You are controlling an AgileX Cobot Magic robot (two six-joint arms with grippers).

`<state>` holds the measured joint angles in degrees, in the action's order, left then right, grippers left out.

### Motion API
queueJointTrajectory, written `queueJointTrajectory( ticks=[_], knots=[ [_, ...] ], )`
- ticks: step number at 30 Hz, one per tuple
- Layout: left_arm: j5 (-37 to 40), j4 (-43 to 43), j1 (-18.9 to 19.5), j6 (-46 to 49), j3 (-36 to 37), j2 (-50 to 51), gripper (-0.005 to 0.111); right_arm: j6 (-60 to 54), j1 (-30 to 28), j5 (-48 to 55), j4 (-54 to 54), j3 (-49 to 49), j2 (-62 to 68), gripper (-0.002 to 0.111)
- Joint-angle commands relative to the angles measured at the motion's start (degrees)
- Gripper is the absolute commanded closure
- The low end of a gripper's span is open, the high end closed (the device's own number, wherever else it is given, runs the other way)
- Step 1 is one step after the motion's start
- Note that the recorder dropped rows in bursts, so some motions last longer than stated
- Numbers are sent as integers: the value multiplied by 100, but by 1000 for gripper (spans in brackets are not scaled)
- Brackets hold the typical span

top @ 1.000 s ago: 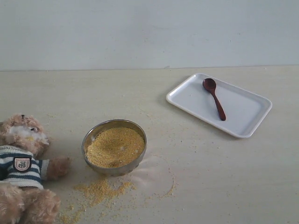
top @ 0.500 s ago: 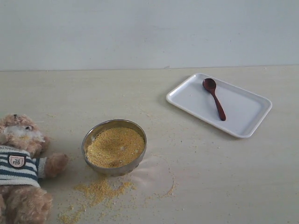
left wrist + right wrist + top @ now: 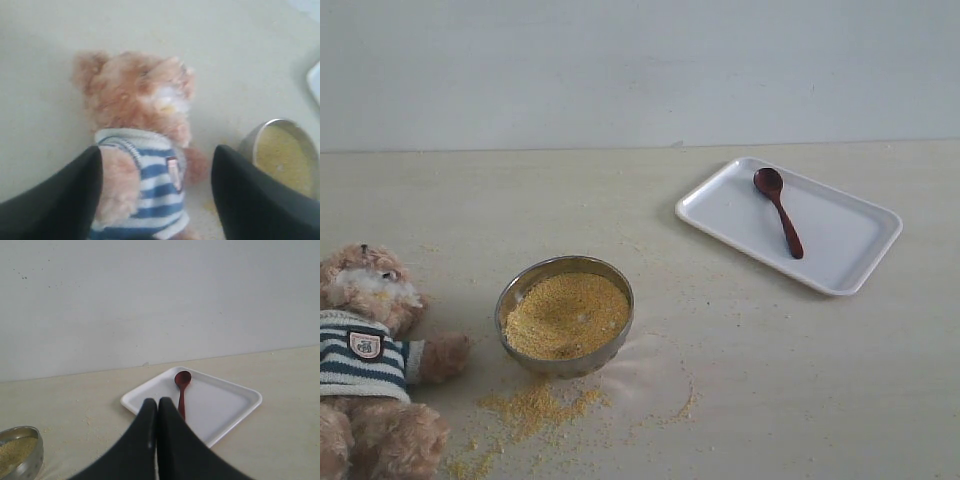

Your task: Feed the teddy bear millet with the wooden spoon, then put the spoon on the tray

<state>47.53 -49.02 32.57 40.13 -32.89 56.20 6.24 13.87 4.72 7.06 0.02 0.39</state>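
Note:
The teddy bear lies on its back at the left edge of the table, striped sweater up. In the left wrist view my left gripper stands open above the bear: both fingers are clear of it. Millet fills the steel bowl just right of the bear. The wooden spoon lies on the white tray at the back right. My right gripper is shut and empty, short of the tray and spoon.
Loose millet is scattered in front of the bowl and in a thin arc to its right. A plain wall runs behind the table. Neither arm shows in the exterior view.
The bear slid left and down half a second ago, then came back almost to where it lay. Spoon, tray and bowl have not moved.

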Motion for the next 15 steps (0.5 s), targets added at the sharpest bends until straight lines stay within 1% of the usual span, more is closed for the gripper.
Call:
queueJointTrajectory(
  ticks=[1,5,6,7,10,13,15],
  knots=[
    [500,-739,33,-84,-65,-500,67,-35,-17,-55,11,-2,-39,108],
    [973,-1076,33,-84,-65,-797,88,-35,-17,-55,11,-2,-39,108],
    [1237,-1201,33,-84,-65,-916,99,-35,-17,-55,11,-2,-39,108],
    [1363,-1231,33,-84,-65,-962,102,-35,-17,-55,11,-2,-39,108],
    [1829,-1366,19,-84,-65,-1118,102,-35,-17,-55,11,-2,-39,108],
    [1775,-1366,19,-71,-65,-1118,102,-35,-17,-55,11,-2,-39,108],
    [1599,-1366,19,-71,-65,-1118,102,-35,-17,-55,11,-2,-39,108]
  ],
)
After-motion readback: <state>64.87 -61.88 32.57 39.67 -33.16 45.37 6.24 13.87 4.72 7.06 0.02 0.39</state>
